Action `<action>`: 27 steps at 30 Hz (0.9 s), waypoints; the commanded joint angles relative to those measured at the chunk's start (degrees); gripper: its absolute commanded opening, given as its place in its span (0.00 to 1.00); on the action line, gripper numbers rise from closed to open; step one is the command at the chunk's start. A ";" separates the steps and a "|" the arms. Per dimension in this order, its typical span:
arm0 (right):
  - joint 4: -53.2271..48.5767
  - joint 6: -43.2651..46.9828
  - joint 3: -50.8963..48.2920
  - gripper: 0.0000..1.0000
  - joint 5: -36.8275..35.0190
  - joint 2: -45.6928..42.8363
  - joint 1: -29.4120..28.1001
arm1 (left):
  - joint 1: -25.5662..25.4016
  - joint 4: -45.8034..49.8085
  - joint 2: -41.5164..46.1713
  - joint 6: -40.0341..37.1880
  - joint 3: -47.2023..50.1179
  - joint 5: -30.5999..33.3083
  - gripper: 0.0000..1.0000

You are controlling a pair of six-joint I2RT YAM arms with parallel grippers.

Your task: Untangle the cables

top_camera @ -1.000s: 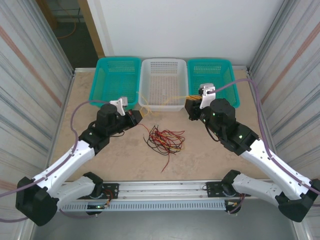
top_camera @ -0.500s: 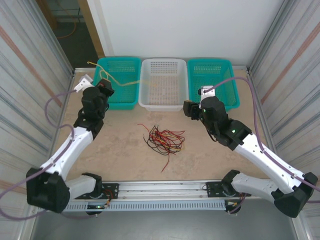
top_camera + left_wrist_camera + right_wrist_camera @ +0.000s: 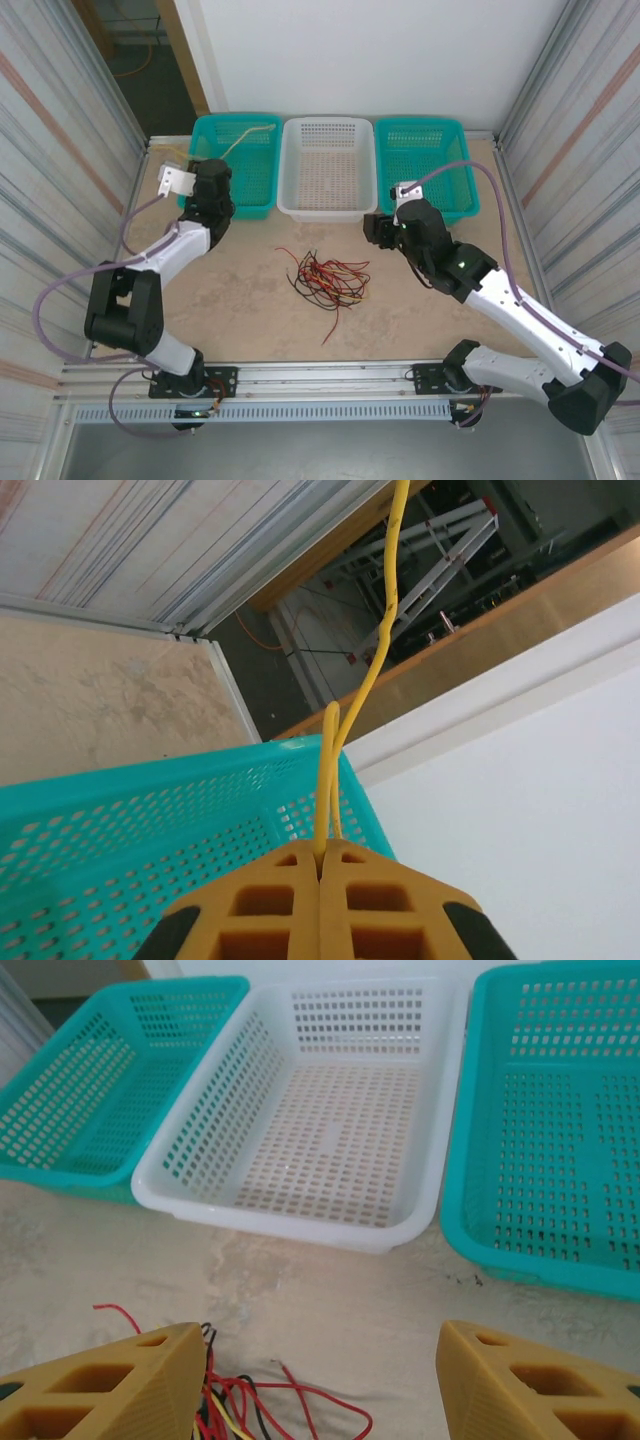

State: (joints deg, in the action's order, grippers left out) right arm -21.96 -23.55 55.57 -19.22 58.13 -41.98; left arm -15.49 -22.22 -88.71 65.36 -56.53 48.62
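A tangle of red, black and yellow cables (image 3: 325,280) lies on the table in front of the baskets. Its edge also reaches the right wrist view as cables (image 3: 240,1408). My left gripper (image 3: 212,170) is lifted at the near left corner of the left teal basket (image 3: 255,190). It is shut on one yellow cable (image 3: 385,610) pinched between its pads (image 3: 322,852). That yellow cable (image 3: 248,138) arcs over the basket. My right gripper (image 3: 374,228) hovers right of the tangle, in front of the white basket. The right gripper (image 3: 320,1385) is open with nothing between its fingers.
Three baskets stand in a row at the back: the left teal one (image 3: 60,1160), a white basket (image 3: 328,205) in the middle and a right teal basket (image 3: 425,130). Corrugated walls flank the table on both sides. Bare tabletop (image 3: 260,320) surrounds the tangle.
The right gripper let go of the yellow cable and opened. The left arm swung left with that cable, from in front of the white basket to the left teal basket.
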 commanded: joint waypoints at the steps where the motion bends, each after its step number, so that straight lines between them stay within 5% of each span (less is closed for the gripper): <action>1: 0.08 -0.47 0.06 0.61 1.23 0.67 0.18 | -0.34 3.02 -4.10 2.87 -4.47 5.85 0.00; 6: -0.63 0.32 -0.18 0.61 1.11 0.23 0.29 | 0.01 6.40 -10.71 -0.05 -11.44 4.41 0.04; 10: -1.08 0.59 -0.70 0.61 1.15 -0.76 0.92 | 0.10 7.38 -11.79 0.10 -11.50 2.83 0.82; 12: -1.07 0.39 -0.98 0.61 1.45 -1.13 1.36 | 0.03 8.79 -10.96 0.12 -11.33 1.12 0.99; 20: -1.71 -0.53 -0.72 0.61 2.70 -1.18 1.74 | -1.63 11.27 -4.84 -6.08 -9.96 -2.95 0.97; 27: -4.15 -3.32 -0.38 0.63 0.99 -2.48 1.80 | -3.71 16.18 3.51 -18.78 -5.52 -17.63 0.79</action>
State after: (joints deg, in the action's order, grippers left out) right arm -23.64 -24.36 54.85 -16.93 55.72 -40.47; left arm -18.55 -10.48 -88.84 53.71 -64.20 37.78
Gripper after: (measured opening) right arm 0.625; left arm 0.801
